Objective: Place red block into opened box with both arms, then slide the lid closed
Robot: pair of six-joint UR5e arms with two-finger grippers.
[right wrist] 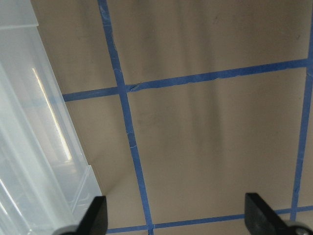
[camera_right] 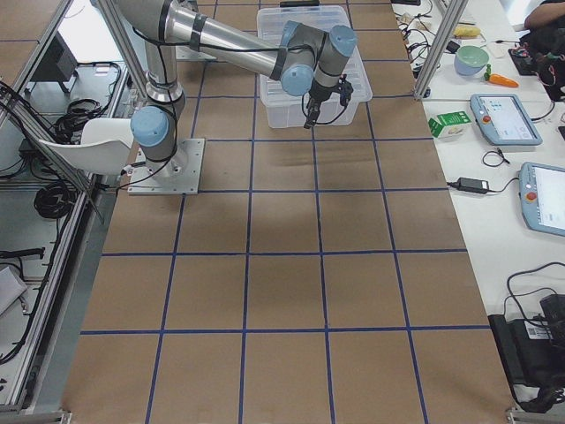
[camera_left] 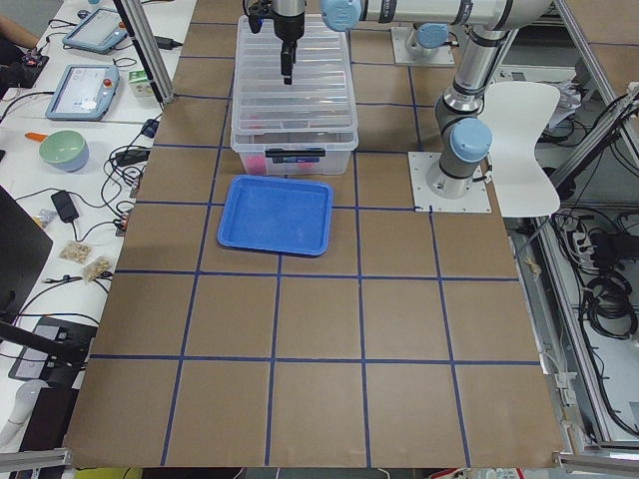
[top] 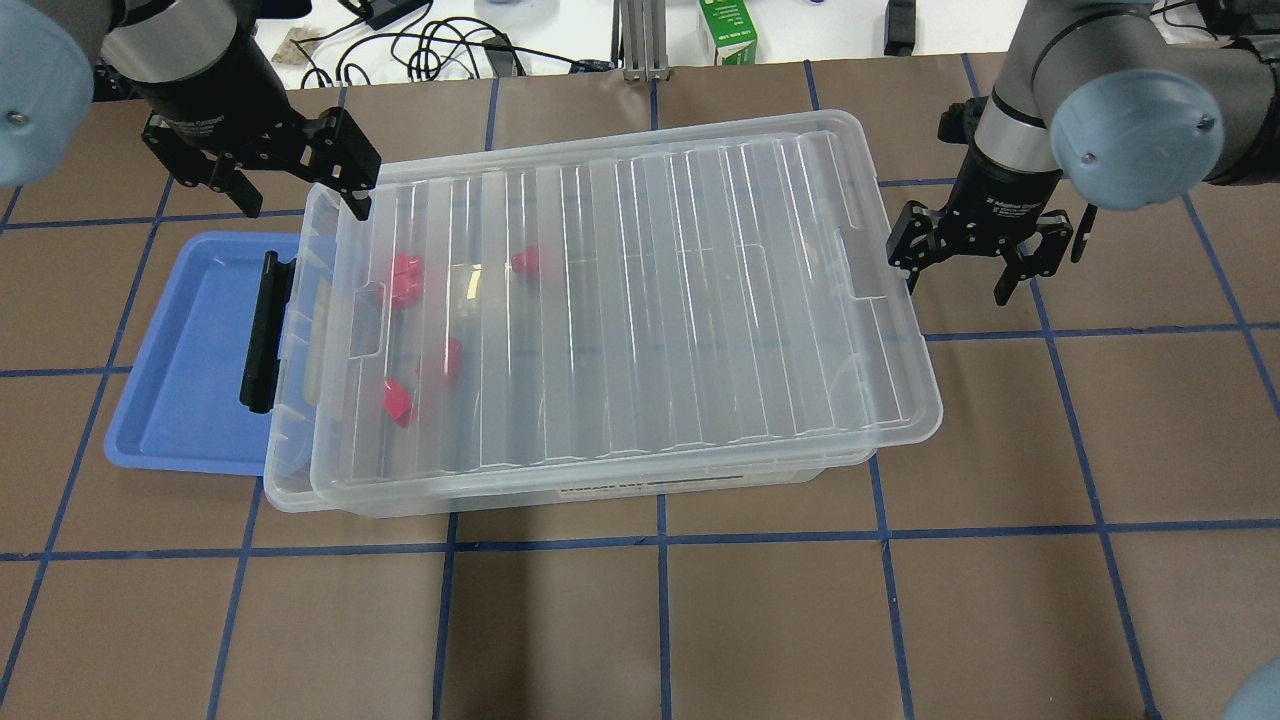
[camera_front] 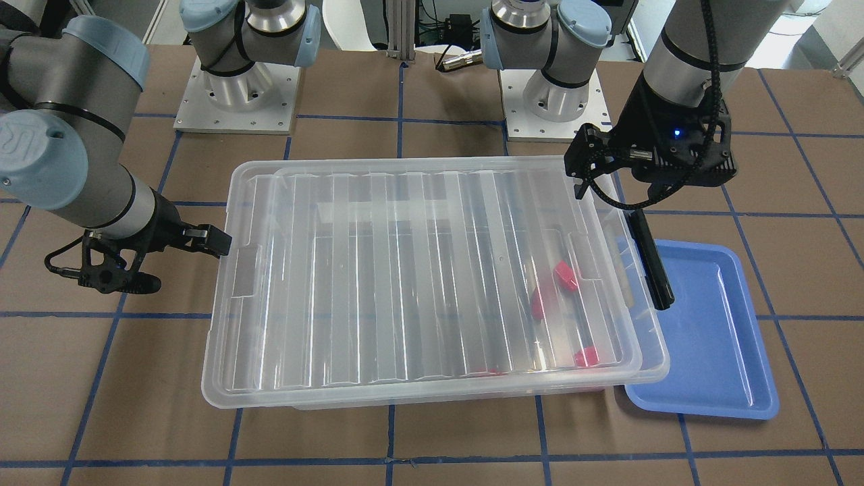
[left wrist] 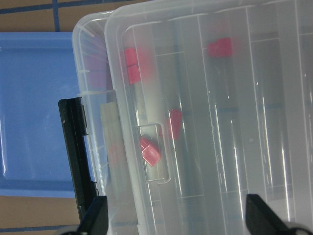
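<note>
The clear box (top: pixel 287 470) sits mid-table with the ribbed lid (top: pixel 650 300) lying on it, shifted toward my right so a narrow strip at the left end stays uncovered. Several red blocks (top: pixel 405 275) show through the lid (camera_front: pixel 405 270) near the left end, among them one red block (camera_front: pixel 565 275) and one (left wrist: pixel 149 149) below the lid's notch. A black latch (top: pixel 262 330) hangs on the box's left end. My left gripper (top: pixel 300 200) hovers open over the far-left corner, holding nothing. My right gripper (top: pixel 957 285) is open and empty beside the box's right end, above bare table (right wrist: pixel 205 122).
An empty blue tray (top: pixel 190 370) lies against the box's left end. The two arm bases (camera_front: pixel 236 94) stand on the near side of the box. A side bench with tablets, a bowl and cables (camera_left: pixel 80 90) runs along the table's far edge.
</note>
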